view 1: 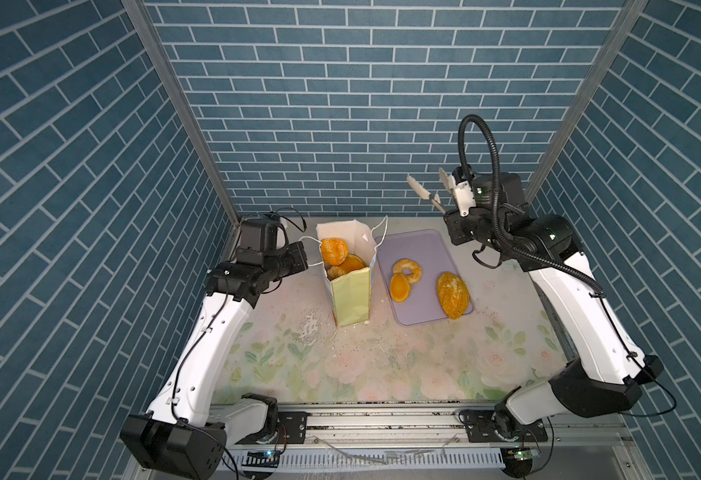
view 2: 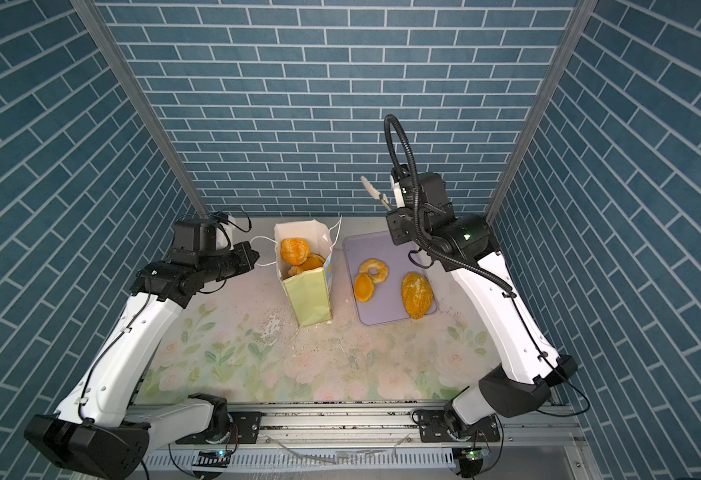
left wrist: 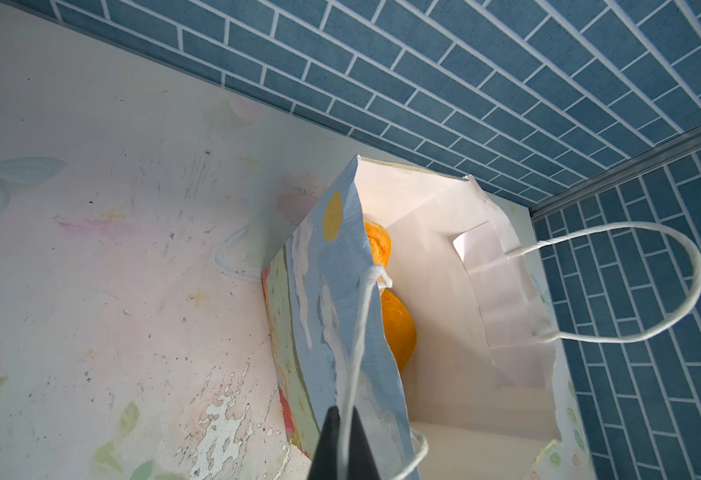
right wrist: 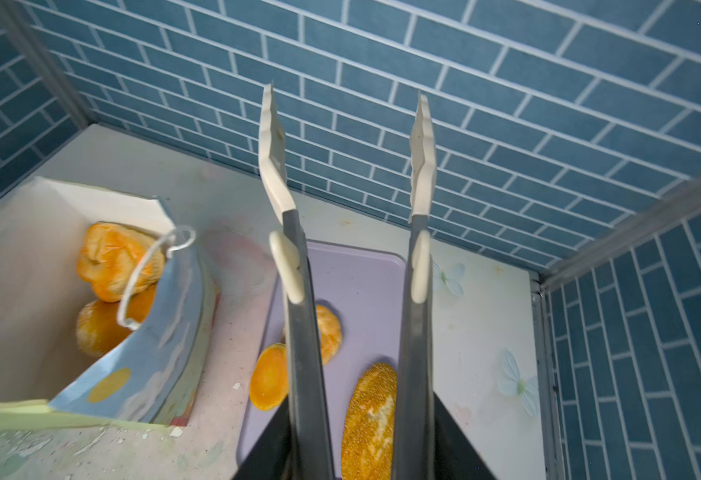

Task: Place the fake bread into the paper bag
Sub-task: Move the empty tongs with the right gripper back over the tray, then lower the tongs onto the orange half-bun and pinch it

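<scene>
Left gripper (left wrist: 344, 440) clenched on handle (left wrist: 377, 275) of paper bag (left wrist: 332, 324) | right gripper (right wrist: 360, 415) grasping tongs (right wrist: 417, 332), spread, empty

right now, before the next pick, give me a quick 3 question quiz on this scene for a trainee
1. True or false: the tongs held by the right tool are carrying a croissant.
2. How many items lie on the lilac tray? A) one B) three C) five
3. What is the left tool pinching?

Key
1. False: the tongs are open, raised and empty.
2. B: a ring doughnut, a round bun and a seeded loaf.
3. A white cord handle of the upright paper bag.
</scene>
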`<state>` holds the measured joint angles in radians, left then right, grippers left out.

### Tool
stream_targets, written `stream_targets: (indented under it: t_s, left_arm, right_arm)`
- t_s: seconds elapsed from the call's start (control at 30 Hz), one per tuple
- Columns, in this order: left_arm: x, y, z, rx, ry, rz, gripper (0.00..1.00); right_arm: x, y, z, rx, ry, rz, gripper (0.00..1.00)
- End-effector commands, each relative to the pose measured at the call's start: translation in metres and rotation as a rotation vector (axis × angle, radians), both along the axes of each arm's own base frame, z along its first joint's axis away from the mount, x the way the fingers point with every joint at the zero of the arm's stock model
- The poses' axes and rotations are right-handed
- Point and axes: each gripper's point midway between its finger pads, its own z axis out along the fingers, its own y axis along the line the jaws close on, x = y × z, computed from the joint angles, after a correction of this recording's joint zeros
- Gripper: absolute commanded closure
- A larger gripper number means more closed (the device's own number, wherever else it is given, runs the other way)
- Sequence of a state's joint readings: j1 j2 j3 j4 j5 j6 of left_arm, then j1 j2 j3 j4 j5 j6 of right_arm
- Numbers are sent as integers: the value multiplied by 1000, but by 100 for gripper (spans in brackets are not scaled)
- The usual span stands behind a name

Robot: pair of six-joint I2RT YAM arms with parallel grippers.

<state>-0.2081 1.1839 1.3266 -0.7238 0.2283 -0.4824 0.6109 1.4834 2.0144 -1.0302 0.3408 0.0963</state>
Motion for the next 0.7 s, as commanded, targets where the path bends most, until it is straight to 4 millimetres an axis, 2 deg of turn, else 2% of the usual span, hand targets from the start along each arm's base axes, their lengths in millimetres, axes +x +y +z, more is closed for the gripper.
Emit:
stream_targets:
  t_s: [0.0,0.1,0.27,0.37,0.5,0.67]
  left_arm:
    - [-3,-1,8,-3,-26,-8,100]
    - [-3,-2,8,-4,-26,-10,100]
    - [-4,-1,9,-3,-28,-8,100]
    - [-4,-1,9,1,-28,-10,100]
    - [-4,-1,9,-2,-26,-8,100]
    - [-4,-1,8,1,-23,-7,100]
  right_arm:
    - [4,-31,-12,43,35,-153,54]
    - [5,-50,-40,21,123,-226,54]
    - [1,-56,-88,-11,280,-242,54]
    - [-1,-54,-111,-24,368,-231,54]
    - [-5,-42,-135,-29,478,-177,54]
    - [-9,-28,-150,-7,554,-117,54]
